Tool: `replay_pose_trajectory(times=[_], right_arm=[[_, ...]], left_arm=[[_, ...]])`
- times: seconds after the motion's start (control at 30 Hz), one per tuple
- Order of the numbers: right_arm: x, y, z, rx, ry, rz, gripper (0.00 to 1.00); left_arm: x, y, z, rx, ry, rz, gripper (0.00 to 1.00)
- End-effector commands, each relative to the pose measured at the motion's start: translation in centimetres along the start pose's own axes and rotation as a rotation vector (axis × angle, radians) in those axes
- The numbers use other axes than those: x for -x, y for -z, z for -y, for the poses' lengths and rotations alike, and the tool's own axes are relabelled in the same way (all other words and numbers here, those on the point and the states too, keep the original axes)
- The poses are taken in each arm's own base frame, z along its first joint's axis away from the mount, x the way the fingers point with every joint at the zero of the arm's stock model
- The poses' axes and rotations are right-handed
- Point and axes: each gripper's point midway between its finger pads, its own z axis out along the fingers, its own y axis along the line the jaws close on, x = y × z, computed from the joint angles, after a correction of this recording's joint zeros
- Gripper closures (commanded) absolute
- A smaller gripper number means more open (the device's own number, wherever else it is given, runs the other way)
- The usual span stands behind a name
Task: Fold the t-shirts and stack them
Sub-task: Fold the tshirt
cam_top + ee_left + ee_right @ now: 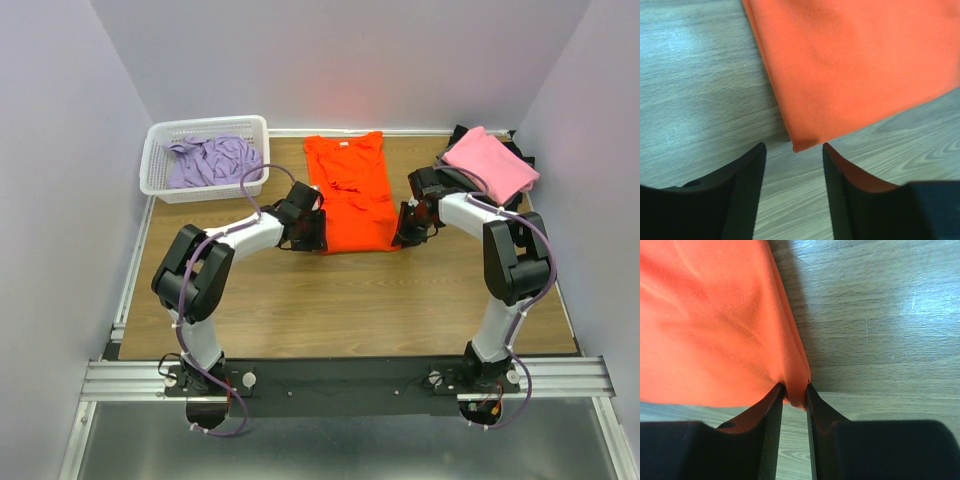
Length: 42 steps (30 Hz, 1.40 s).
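The orange t-shirt (350, 190) lies folded lengthwise in a long strip on the wooden table (330, 300), collar at the far end. My left gripper (312, 232) is open at the strip's near left corner (799, 145), the cloth tip lying just beyond its fingertips, untouched. My right gripper (408, 232) is shut on the orange t-shirt's near right corner (796, 392), pinching the cloth between its fingers. A folded pink t-shirt (490, 163) lies on dark shirts (523, 158) at the far right. A crumpled lavender t-shirt (212, 160) lies in the basket.
The white lattice basket (160, 185) stands at the far left corner. Grey walls close in the table on three sides. A metal rail (340, 378) runs along the near edge by the arm bases.
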Motion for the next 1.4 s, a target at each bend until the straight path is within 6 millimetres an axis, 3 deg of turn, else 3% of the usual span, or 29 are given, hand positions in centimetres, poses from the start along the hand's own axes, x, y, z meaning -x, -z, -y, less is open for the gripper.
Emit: replay_pose_trajectory(times=[0.0,0.4,0.57,0.73,0.83,0.9,1.07,1.37], right_arm=[[-0.8,0.1,0.3,-0.001,-0.003,-0.019,0.69],[-0.3,0.4,-0.2,0.012,-0.005,-0.007,0.70],[-0.3,0.3,-0.1,0.012,-0.007,-0.010,0.72],[-0.3,0.3,-0.2,0.013,-0.001,-0.009,0.77],[-0.1,0.5,-0.2,0.010,0.006,-0.001,0.93],[-0.1,0.9,-0.1,0.008,0.011,0.004,0.98],[-0.4,2.0,-0.1,0.010,0.020,0.015,0.98],[-0.7,5.5,-0.3,0.020,0.038,0.045,0.98]], left_arm=[[-0.3,-0.6,-0.4,0.034,-0.002,-0.016,0.46],[-1.6,-1.6,-0.6,0.062,-0.018,-0.061,0.52],[-1.8,-2.1,-0.4,0.062,-0.033,-0.064,0.60],[-1.8,-2.6,-0.3,0.052,-0.045,-0.066,0.90],[-1.7,-2.7,-0.2,0.047,-0.051,-0.064,1.00],[-1.5,-2.4,-0.1,0.048,-0.055,-0.053,1.00],[-0.4,-1.1,0.6,0.031,-0.055,-0.011,1.00],[0.3,2.8,2.9,0.007,-0.053,0.054,1.00]])
